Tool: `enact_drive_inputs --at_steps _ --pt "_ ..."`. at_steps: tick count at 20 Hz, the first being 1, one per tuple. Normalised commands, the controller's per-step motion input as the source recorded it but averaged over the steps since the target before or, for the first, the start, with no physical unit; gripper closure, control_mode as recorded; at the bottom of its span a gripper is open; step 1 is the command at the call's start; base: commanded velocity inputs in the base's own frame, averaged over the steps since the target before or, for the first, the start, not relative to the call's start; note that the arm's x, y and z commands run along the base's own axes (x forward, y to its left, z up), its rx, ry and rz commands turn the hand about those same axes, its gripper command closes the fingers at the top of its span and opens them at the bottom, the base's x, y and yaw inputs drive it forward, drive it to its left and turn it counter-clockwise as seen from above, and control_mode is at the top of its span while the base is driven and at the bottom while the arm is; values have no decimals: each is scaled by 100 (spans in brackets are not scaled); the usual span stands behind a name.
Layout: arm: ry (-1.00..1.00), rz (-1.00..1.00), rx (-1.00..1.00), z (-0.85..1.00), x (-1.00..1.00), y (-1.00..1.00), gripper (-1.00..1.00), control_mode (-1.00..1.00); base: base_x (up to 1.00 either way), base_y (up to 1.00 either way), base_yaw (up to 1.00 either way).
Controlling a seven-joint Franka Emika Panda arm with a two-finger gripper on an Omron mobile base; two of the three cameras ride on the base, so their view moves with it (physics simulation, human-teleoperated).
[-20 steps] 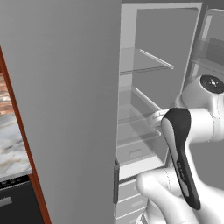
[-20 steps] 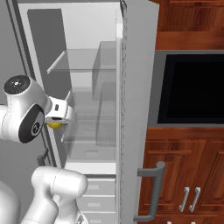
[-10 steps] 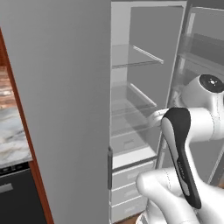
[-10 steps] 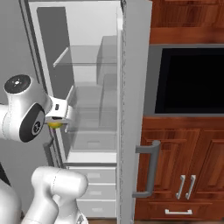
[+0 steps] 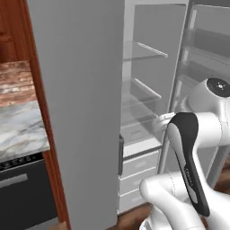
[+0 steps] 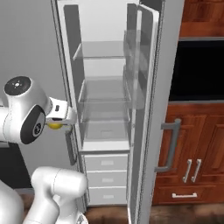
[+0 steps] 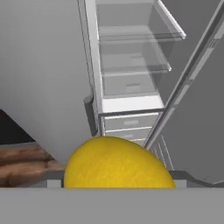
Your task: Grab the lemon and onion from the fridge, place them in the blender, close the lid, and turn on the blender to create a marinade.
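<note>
My tool is closed on the lemon; in the hand view the yellow fruit sits right at the bottom of the frame, pressed close between the fingertips, which show on either side of it. Its long axis runs across that view from left to right, wider than it is tall, with the rounded top facing the fridge. Which end is the stem end I cannot tell. In the right base view only a small yellow sliver of the lemon peeks out under my wrist, just left of the fridge opening and near the front edge of the lower glass shelf.

The fridge stands open ahead of me. Its right door swings out toward me, edge-on, with grey door shelves on its inner face. Inside are glass shelves, bare as far as I can see, and white drawers stacked below them. The left door is a flat grey panel, near me on the left.

Far left in the left base view lies a marbled countertop with a dark appliance beneath it. To the right of the fridge are a dark built-in oven and wooden cabinets.
</note>
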Motion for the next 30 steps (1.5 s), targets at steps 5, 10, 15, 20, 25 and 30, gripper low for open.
enact_drive_inputs --at_steps 5,10,15,20,25,30 --pt "0 0 0 0 0 0 100 100 -14 53 -40" --pt "0 0 0 0 0 0 100 100 -22 2 -62" --pt "0 0 0 0 0 0 100 100 -31 0 -70" --pt "0 0 0 0 0 0 100 100 -28 0 -72" --pt "0 0 0 0 0 0 100 100 -34 0 -71" --pt "0 0 0 0 0 0 100 100 -34 0 -71"
